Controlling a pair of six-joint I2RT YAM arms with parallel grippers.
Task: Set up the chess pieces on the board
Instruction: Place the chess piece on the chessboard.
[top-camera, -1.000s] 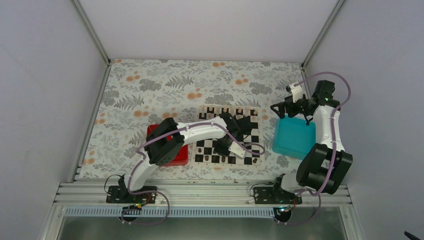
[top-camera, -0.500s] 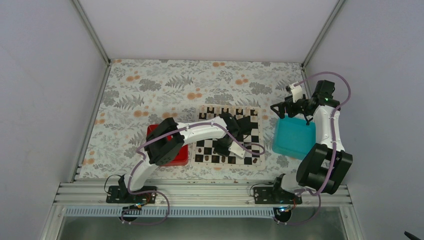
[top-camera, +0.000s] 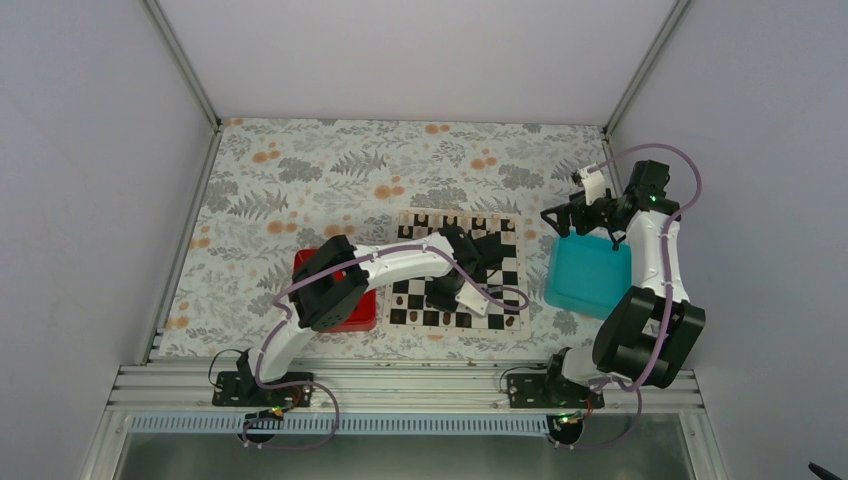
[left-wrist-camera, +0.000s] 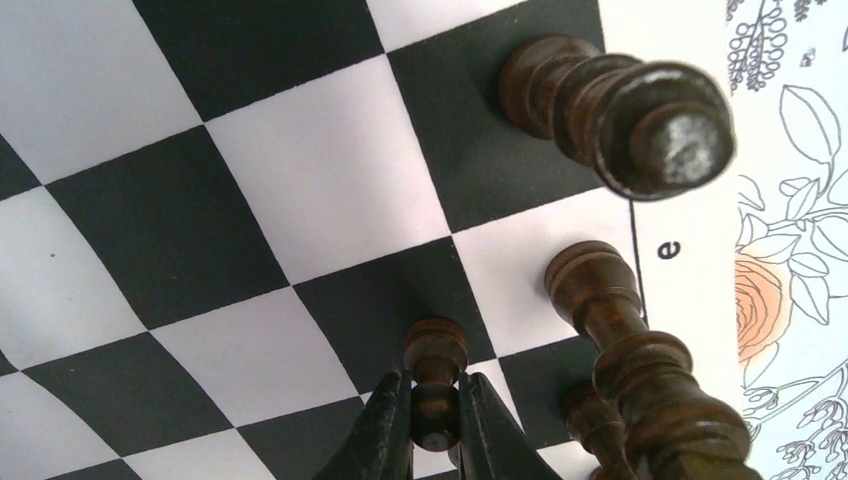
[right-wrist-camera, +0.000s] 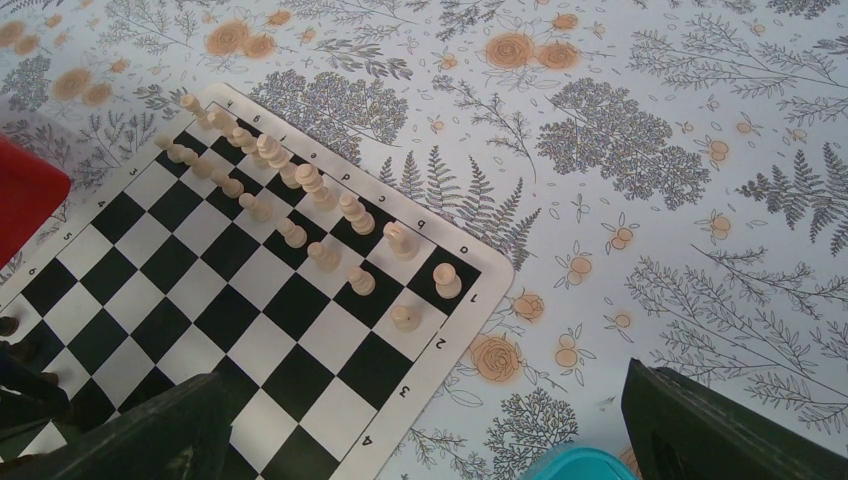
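**Operator:** How many pieces am I holding?

**Observer:** One. Left wrist view: your left gripper (left-wrist-camera: 437, 395) is clenched on a single dark pawn (left-wrist-camera: 437, 350). The pawn stands upright on a black square of the board (left-wrist-camera: 200, 230), in the second row in from the lettered border (left-wrist-camera: 670, 200). Three more dark pieces (left-wrist-camera: 620, 110) stand just to its right along that edge, by the letter "e".

**Operator:** And my other arm?

**Observer:** Right wrist view: your right gripper (right-wrist-camera: 425, 420) has its two fingers (right-wrist-camera: 150, 430) spread wide with nothing between them. Beneath it, pale pieces (right-wrist-camera: 322, 255) stand in two rows on the board's far side. There are about sixteen, but the farthest crowd too closely for a firm count.

**Operator:** Trays?

**Observer:** Two. Top view: one red tray (top-camera: 350, 318) lies left of the board, partly under your left arm (top-camera: 400, 262). One teal tray (top-camera: 590, 280) lies to the board's right, with your right gripper above its far edge. In this view the dark pieces on the near rows are too small to count.
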